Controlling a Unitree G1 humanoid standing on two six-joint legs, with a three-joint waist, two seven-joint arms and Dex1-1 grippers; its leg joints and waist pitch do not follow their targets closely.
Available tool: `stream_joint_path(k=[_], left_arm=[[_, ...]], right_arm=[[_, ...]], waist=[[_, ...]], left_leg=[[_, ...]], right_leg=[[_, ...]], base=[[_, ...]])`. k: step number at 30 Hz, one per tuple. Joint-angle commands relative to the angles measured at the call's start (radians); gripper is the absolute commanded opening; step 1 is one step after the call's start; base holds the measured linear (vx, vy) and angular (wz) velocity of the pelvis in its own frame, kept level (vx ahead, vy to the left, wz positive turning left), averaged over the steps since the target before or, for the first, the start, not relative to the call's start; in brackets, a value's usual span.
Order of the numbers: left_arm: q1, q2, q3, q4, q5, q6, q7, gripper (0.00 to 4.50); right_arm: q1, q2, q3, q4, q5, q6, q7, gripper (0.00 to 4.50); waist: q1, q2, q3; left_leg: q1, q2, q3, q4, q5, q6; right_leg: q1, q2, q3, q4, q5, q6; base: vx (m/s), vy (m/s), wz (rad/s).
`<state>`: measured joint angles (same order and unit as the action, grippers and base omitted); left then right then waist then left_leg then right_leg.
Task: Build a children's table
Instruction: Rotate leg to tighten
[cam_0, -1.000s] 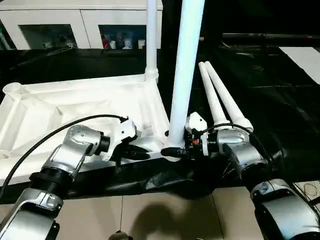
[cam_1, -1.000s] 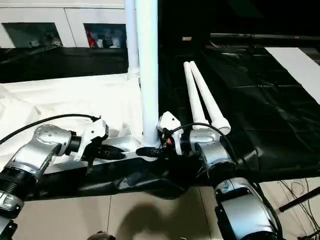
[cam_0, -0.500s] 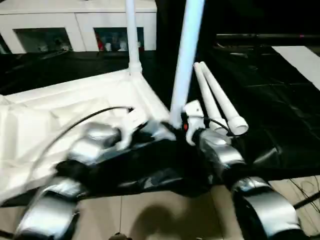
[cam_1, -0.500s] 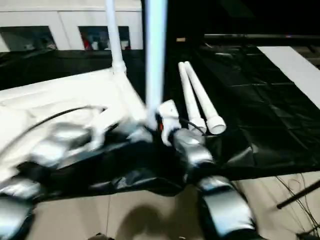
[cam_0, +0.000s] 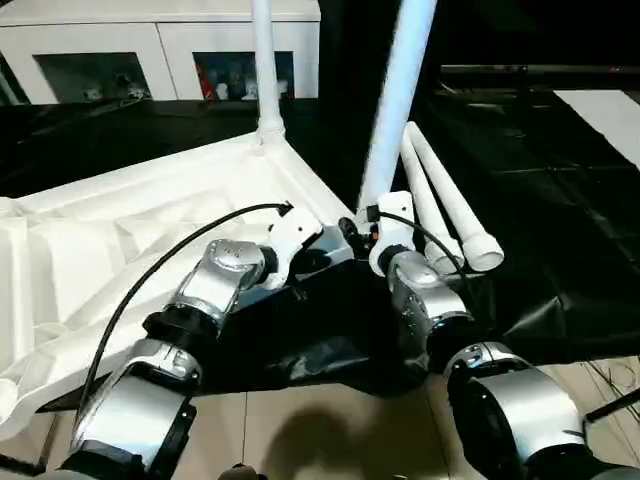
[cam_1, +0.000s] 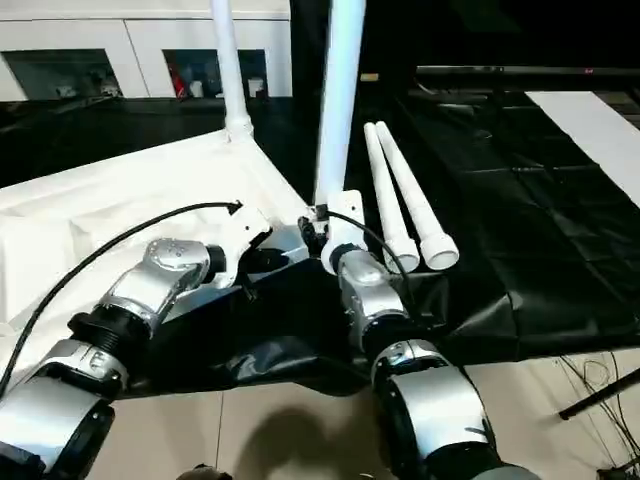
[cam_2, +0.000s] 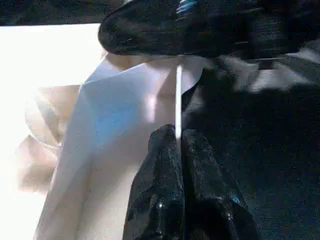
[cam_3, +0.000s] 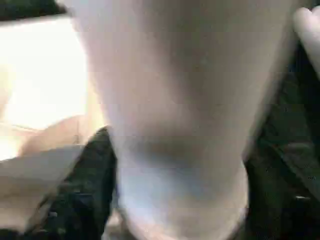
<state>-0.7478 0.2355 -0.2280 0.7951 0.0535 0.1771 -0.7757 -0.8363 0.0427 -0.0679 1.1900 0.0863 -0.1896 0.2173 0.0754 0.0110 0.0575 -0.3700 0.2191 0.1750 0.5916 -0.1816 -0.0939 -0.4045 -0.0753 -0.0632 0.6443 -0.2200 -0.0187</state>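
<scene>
The children's table (cam_0: 150, 220) lies upside down on the black-sheeted tabletop (cam_0: 560, 200), ribbed underside up, directly ahead of me. The head views give the general layout. The far leg (cam_0: 265, 70) stands upright in its corner socket. The near leg (cam_0: 395, 110) rises with a slight lean from the corner closest to my wrists. My left wrist view adds detail that the head views do not resolve: my left hand (cam_2: 179, 131) has its two black fingers closed on the table's thin white edge, pinching it between them, by that near corner. My right wrist view is taken close against the near leg's base. My right hand (cam_0: 365, 225) holds that leg, with one black finger (cam_3: 80, 200) on either side of the tube and hard against it. Count: one table slab, four legs. Two legs are upright in sockets. Two loose legs (cam_0: 450, 205) lie side by side, touching, on the sheet just to the right of my right hand. A white cabinet (cam_0: 160, 45) stands beyond.
</scene>
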Motion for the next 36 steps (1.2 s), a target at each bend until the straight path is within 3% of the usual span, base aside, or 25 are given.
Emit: stream_joint_path(k=[1, 4, 5, 7, 9, 11, 18, 26, 30, 31, 35, 36], left_arm=[[0.028, 0.018, 0.021, -0.031, -0.026, -0.051, -0.045, 0.00], [0.056, 0.045, 0.002, -0.058, -0.042, -0.092, -0.152, 0.00], [0.061, 0.052, -0.001, -0.064, -0.046, -0.095, -0.176, 0.00], [0.084, 0.090, -0.022, -0.091, -0.062, -0.113, -0.291, 0.00], [0.091, 0.103, -0.031, -0.098, -0.064, -0.120, -0.325, 0.00], [0.107, 0.137, -0.055, -0.121, -0.071, -0.135, -0.410, 0.00], [0.136, 0.183, -0.063, -0.169, -0.089, -0.107, -0.507, 0.00], [0.150, 0.178, -0.061, -0.193, -0.102, -0.101, -0.532, 0.00], [0.149, 0.178, -0.062, -0.190, -0.105, -0.103, -0.536, 0.00], [0.148, 0.178, -0.061, -0.187, -0.107, -0.104, -0.538, 0.00], [0.145, 0.177, -0.062, -0.178, -0.104, -0.109, -0.541, 0.00], [0.141, 0.170, -0.060, -0.174, -0.101, -0.106, -0.531, 0.00]], right_arm=[[0.008, -0.013, 0.028, -0.037, 0.001, -0.012, 0.095, 3.70], [0.036, -0.051, 0.064, -0.085, -0.010, 0.006, 0.229, 3.92], [0.044, -0.061, 0.072, -0.099, -0.011, 0.011, 0.264, 3.92], [0.088, -0.118, 0.119, -0.170, -0.017, 0.024, 0.430, 3.92], [0.104, -0.138, 0.135, -0.192, -0.020, 0.024, 0.482, 3.92], [0.133, -0.189, 0.159, -0.234, -0.020, 0.029, 0.607, 3.92], [0.155, -0.272, 0.206, -0.283, -0.017, 0.050, 0.823, 3.92], [0.141, -0.275, 0.213, -0.286, -0.024, 0.072, 0.846, 3.92], [0.142, -0.272, 0.211, -0.293, -0.017, 0.085, 0.858, 3.55], [0.144, -0.273, 0.215, -0.295, -0.018, 0.086, 0.863, 3.55], [0.149, -0.276, 0.212, -0.299, -0.015, 0.091, 0.859, 3.18], [0.148, -0.273, 0.201, -0.291, -0.012, 0.102, 0.826, 3.12]], waist=[[-0.002, 0.003, -0.076], [-0.008, -0.002, -0.076], [-0.008, 0.003, -0.076], [-0.007, 0.006, -0.075], [0.000, 0.008, -0.075], [0.004, 0.002, -0.074], [0.013, 0.001, -0.074], [0.011, -0.002, -0.074], [0.011, 0.000, -0.075], [0.010, 0.009, -0.075], [0.010, 0.005, -0.076], [0.010, 0.010, -0.076]], left_leg=[[0.002, 0.002, 0.002, -0.058, -0.099, 0.050], [0.001, 0.004, 0.003, -0.056, -0.089, 0.072], [0.002, 0.004, 0.002, -0.055, -0.091, 0.077], [0.005, 0.008, 0.004, -0.055, -0.100, 0.086], [0.006, 0.012, 0.005, -0.055, -0.098, 0.094], [0.006, 0.012, 0.007, -0.055, -0.112, 0.091], [0.005, 0.014, 0.006, -0.057, -0.118, 0.076], [0.006, 0.012, 0.006, -0.056, -0.111, 0.070], [0.006, 0.012, 0.006, -0.055, -0.104, 0.073], [0.006, 0.012, 0.005, -0.054, -0.105, 0.072], [0.006, 0.012, 0.005, -0.055, -0.109, 0.068], [0.007, 0.011, 0.005, -0.055, -0.113, 0.067]], right_leg=[[0.068, -0.056, 0.043, -0.068, 0.074, -0.243], [0.069, -0.056, 0.043, -0.066, 0.092, -0.260], [0.070, -0.056, 0.043, -0.066, 0.091, -0.262], [0.067, -0.056, 0.043, -0.068, 0.084, -0.271], [0.065, -0.053, 0.040, -0.065, 0.101, -0.276], [0.064, -0.054, 0.041, -0.066, 0.077, -0.280], [0.063, -0.056, 0.042, -0.066, 0.039, -0.273], [0.062, -0.055, 0.042, -0.067, 0.027, -0.270], [0.062, -0.054, 0.042, -0.066, 0.039, -0.270], [0.062, -0.055, 0.042, -0.066, 0.041, -0.271], [0.063, -0.054, 0.041, -0.066, 0.045, -0.273], [0.062, -0.054, 0.041, -0.066, 0.048, -0.274]], base=[[0.000, 0.000, 0.00], [0.000, 0.000, 0.00], [0.000, 0.000, 0.00], [0.000, 0.000, 0.00], [0.000, 0.000, 0.00], [0.000, 0.000, 0.00], [0.000, 0.000, 0.00], [0.000, 0.000, 0.00], [0.000, 0.000, 0.00], [0.000, 0.000, 0.00], [0.000, 0.000, 0.00], [0.000, 0.000, 0.00]])
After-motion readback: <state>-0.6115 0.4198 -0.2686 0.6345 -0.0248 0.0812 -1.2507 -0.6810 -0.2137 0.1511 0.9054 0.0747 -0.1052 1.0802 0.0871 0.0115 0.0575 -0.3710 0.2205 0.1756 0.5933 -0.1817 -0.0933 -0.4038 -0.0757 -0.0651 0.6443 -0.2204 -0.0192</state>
